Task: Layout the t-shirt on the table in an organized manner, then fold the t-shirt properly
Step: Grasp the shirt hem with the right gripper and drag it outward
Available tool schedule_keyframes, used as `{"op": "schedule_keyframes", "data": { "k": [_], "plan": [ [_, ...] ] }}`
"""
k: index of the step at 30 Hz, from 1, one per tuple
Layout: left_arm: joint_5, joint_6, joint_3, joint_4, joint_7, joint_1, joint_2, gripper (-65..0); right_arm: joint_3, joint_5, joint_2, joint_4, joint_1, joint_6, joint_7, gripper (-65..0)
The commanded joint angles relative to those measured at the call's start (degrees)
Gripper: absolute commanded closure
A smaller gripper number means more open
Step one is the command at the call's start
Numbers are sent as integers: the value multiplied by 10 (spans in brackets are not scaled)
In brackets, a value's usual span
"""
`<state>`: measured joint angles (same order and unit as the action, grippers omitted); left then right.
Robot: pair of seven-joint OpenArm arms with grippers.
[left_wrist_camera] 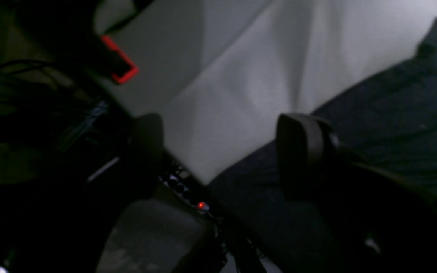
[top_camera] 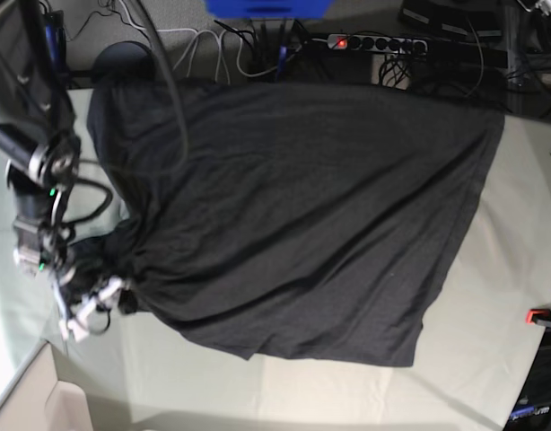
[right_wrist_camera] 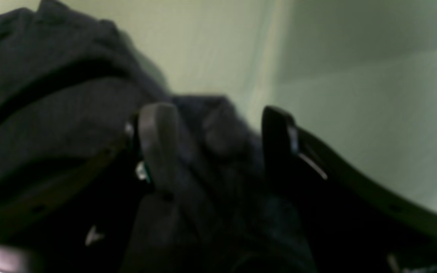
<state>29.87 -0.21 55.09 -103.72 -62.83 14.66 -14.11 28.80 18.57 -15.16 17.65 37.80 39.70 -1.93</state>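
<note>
The charcoal-black t-shirt (top_camera: 293,206) lies spread over most of the pale green table (top_camera: 491,359), plain side up, with one end bunched at the left. My right gripper (top_camera: 100,301) sits at that bunched end. In the right wrist view its jaws (right_wrist_camera: 218,144) stand wide apart, with a lump of t-shirt (right_wrist_camera: 51,113) lying between and under them on the table (right_wrist_camera: 355,94). My left gripper (left_wrist_camera: 224,144) is open with nothing between its fingers. It hangs over the table (left_wrist_camera: 241,76) edge beside a t-shirt (left_wrist_camera: 393,121) corner, out of the base view.
A power strip (top_camera: 374,42) with a red light and loose cables (top_camera: 222,45) lie beyond the far table edge; the power strip (left_wrist_camera: 188,189) also shows under my left gripper. A red clamp (top_camera: 540,316) grips the right edge, and a red clamp (left_wrist_camera: 121,62) appears in the left wrist view.
</note>
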Motion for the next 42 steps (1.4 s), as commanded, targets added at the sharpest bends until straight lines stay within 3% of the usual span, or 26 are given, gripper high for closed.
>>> {"op": "schedule_keyframes", "data": {
  "k": [1, 10, 12, 14, 16, 20, 29, 34, 39, 42],
  "plan": [
    [7, -1, 2, -8, 7, -3, -10, -451, -5, -8, -6, 8, 9, 3, 22, -351],
    [7, -1, 2, -8, 7, -9, -9, -451, -137, -8, 9, 5, -44, -169, 97, -350],
    [7, -1, 2, -8, 7, -9, -9, -451, -157, -8, 10, 5, -51, -192, 98, -350],
    [7, -1, 2, -8, 7, -7, -9, -451, -177, -8, 11, 4, -51, -195, 98, -344],
    [7, -1, 2, -8, 7, -7, -9, -451, -189, -8, 21, 4, -51, -194, 99, -292],
    [7, -1, 2, -8, 7, -5, -9, -451, -189, -8, 26, 8, -43, -194, 102, -9],
    [7, -1, 4, -9, 7, -5, -9, -451, -188, -9, 23, 35, 15, -179, 101, 0],
    [7, -1, 5, -14, 7, -6, -9, -451, -188, -10, 14, 49, 89, -203, 101, 0],
    [7, -1, 5, -14, 7, -4, -9, -451, -187, -10, 14, 45, 144, -206, 102, 0],
    [7, -1, 5, -14, 7, -4, -9, -451, -189, -10, 19, 45, 146, -206, 102, -48]
  ]
}}
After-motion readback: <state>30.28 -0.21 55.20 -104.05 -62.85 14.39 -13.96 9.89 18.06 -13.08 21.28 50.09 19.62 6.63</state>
